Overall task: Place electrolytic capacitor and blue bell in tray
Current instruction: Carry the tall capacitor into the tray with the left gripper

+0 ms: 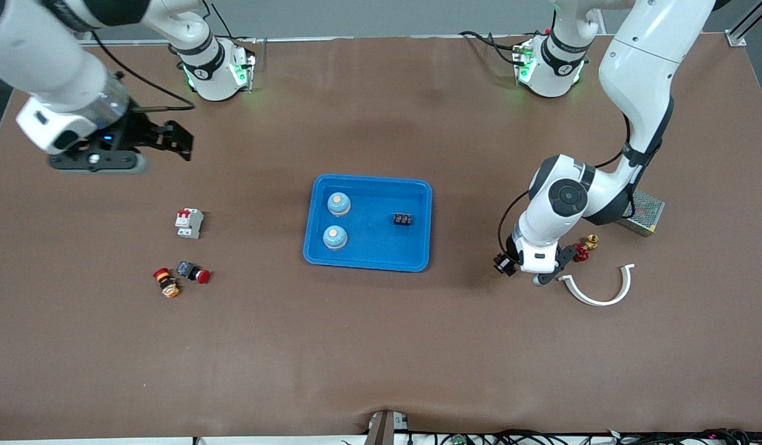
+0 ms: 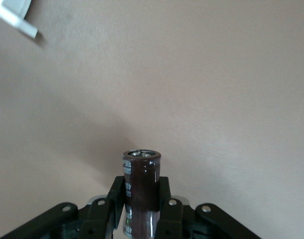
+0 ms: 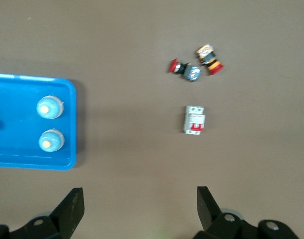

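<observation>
Electrolytic capacitor (image 2: 141, 186), a dark brown cylinder with a silvery end cap, sits pinched between the fingers of the left gripper (image 2: 141, 209); its long axis lies across the fingers, roughly level with the brown table (image 2: 217, 89), capped end facing the wrist camera's side. In the front view that gripper (image 1: 537, 279) hangs low over the table toward the left arm's end, its hold hidden under the wrist. Just beside it lies a curved white plastic strip (image 1: 603, 289), with a small red-and-brass fitting (image 1: 586, 247) near the wrist and a metal mesh box (image 1: 644, 213) a little farther off.

Well apart from that gripper, toward the middle of the table, lies the blue tray (image 1: 418, 262). In it stand two pale blue bells (image 1: 338, 204) (image 1: 334, 237), and a small black terminal block (image 1: 402, 219).

The right gripper (image 1: 180, 143) hovers with fingers spread wide and nothing between them, up over the right arm's end of the table. Below it on the table are a white breaker with red switches (image 1: 188, 223), a red push-button (image 1: 193, 272) and an orange-and-red button (image 1: 166, 282).
</observation>
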Motion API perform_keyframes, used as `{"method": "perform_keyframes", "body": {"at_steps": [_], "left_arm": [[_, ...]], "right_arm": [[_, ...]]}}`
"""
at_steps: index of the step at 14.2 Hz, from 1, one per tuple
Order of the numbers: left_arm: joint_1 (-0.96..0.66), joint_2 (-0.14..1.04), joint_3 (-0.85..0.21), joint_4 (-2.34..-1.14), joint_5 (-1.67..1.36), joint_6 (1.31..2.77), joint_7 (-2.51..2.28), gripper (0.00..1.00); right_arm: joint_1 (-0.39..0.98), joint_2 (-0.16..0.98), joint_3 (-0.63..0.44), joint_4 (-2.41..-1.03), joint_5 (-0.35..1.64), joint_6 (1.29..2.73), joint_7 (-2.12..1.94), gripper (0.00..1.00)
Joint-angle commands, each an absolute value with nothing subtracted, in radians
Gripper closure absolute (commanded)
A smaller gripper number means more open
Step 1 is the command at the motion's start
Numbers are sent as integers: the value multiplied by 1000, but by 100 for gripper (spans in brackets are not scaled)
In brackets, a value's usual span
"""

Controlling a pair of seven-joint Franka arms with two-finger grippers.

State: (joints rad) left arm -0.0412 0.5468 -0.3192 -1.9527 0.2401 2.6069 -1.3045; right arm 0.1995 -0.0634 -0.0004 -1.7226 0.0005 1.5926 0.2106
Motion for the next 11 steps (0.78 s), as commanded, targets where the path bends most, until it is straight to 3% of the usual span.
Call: {"method": "perform_keyframes", "body": {"at_steps": [1, 7, 11], "left_arm": [[-46, 512, -357, -1947, 239, 2583, -1496, 100], [-172, 521, -356, -1859, 252, 2467, -1817, 100], [-216, 522, -354, -1815, 253, 2459, -1992, 100]], "right_arm": [[69, -75, 24, -1720, 12, 1606, 103, 0], [-18, 15, 17, -1574, -5, 1635, 3, 0], [-20, 20, 15, -1563, -3, 1624, 5, 0]]}}
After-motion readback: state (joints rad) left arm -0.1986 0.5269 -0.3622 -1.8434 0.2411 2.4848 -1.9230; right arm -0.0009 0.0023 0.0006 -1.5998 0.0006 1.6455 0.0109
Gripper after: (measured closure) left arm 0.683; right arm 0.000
